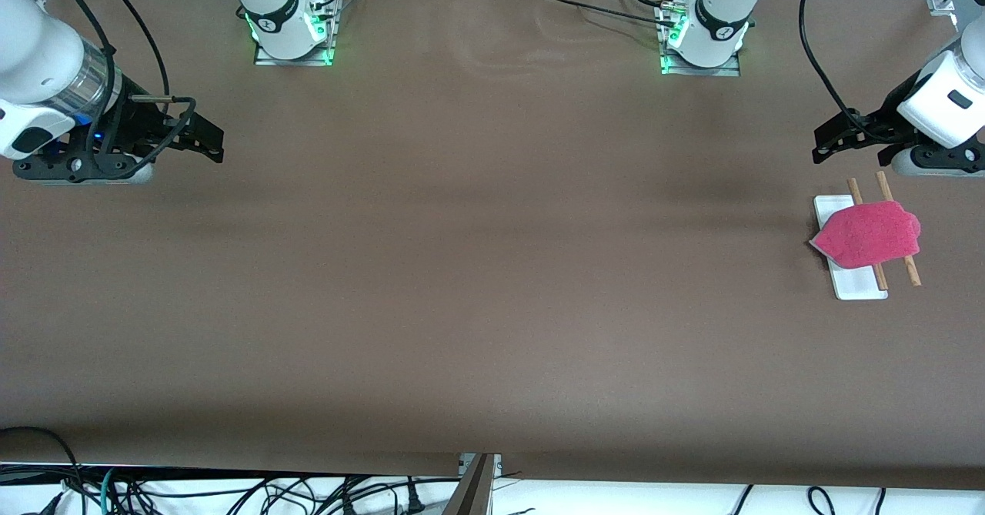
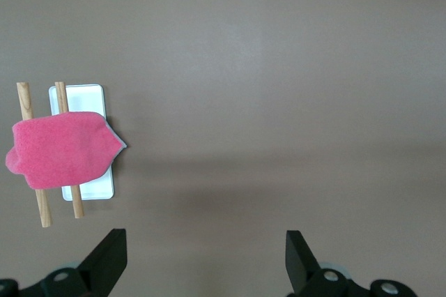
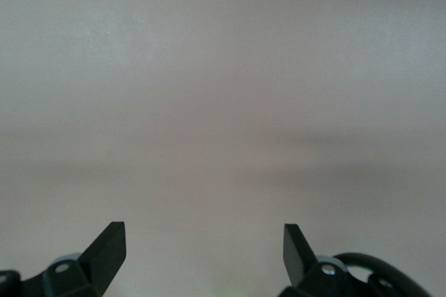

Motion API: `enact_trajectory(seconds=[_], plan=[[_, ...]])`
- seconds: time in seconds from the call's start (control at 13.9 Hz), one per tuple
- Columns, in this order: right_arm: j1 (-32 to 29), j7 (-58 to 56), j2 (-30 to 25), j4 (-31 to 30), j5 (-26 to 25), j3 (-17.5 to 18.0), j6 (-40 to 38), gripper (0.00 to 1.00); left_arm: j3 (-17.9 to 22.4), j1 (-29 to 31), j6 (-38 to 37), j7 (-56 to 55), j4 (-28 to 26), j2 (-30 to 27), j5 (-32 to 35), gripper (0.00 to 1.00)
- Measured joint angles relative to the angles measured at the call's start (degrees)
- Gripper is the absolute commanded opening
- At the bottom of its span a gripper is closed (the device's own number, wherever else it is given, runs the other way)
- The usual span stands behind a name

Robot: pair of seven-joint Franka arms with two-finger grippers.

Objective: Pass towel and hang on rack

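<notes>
The pink-red towel [image 1: 866, 232] is draped over both brown rods of the rack [image 1: 858, 288], whose white base lies flat at the left arm's end of the table. The rods' ends stick out on either side of the cloth, and a grey corner shows at its edge. In the left wrist view the towel [image 2: 59, 149] and the rack [image 2: 94, 189] show apart from the fingers. My left gripper [image 1: 819, 145] [image 2: 207, 248] hangs open and empty over bare table beside the rack. My right gripper [image 1: 219, 145] [image 3: 204, 241] waits open and empty over the right arm's end.
The whole table top is smooth and brown. The two arm bases [image 1: 292, 30] [image 1: 702, 38] stand along its edge farthest from the front camera. Cables lie off the table's edge nearest that camera.
</notes>
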Motion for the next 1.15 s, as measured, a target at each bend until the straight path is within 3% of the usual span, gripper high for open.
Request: enact_trajectory(seconds=[0.14, 0.29, 0.79, 1.15], plan=[[0.00, 0.01, 0.00, -0.01, 0.00, -0.01, -0.02, 1.00, -5.36, 5.29, -0.03, -0.05, 0.04, 0.51, 0.03, 1.00], [0.00, 0.02, 0.03, -0.06, 0.00, -0.01, -0.04, 1.00, -6.96, 7.06, -0.01, -0.03, 0.39, 1.14, 0.04, 1.00], [-0.02, 0.07, 0.19, -0.08, 0.00, -0.03, -0.04, 1.00, -6.28, 5.96, -0.05, 0.18, 2.03, 1.62, 0.04, 1.00], [-0.02, 0.14, 0.19, -0.08, 0.00, -0.03, -0.04, 1.00, -1.88, 2.53, -0.05, 1.12, 2.04, 1.65, 0.04, 1.00]])
